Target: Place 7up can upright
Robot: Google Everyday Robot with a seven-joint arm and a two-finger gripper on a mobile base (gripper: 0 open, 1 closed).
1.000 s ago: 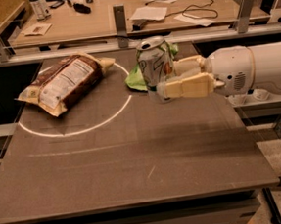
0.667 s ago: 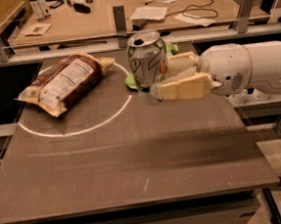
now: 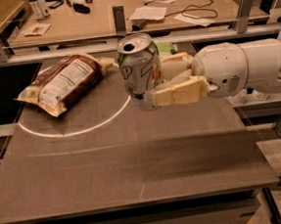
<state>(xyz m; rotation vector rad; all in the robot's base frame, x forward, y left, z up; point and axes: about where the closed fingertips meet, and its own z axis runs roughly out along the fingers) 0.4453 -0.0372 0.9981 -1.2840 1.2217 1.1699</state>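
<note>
I'm seeing the 7up can (image 3: 137,65) gleaming as smooth, shiny metal. Just right of the can, my gripper (image 3: 151,83) is clamping it with matt, cream plastic fingers (image 3: 178,92). Left of the can, a glossy, crinkled snack bag (image 3: 64,84) is lying on the matt grey counter (image 3: 136,173).

The 7up can (image 3: 137,65) is silver with green lettering. The cream-yellow gripper (image 3: 153,83), above the table's far middle, clasps it on a white arm (image 3: 245,68). The snack bag (image 3: 64,81) is brown with a white label panel. A white arc (image 3: 83,131) crosses the grey-brown table (image 3: 136,173).
</note>
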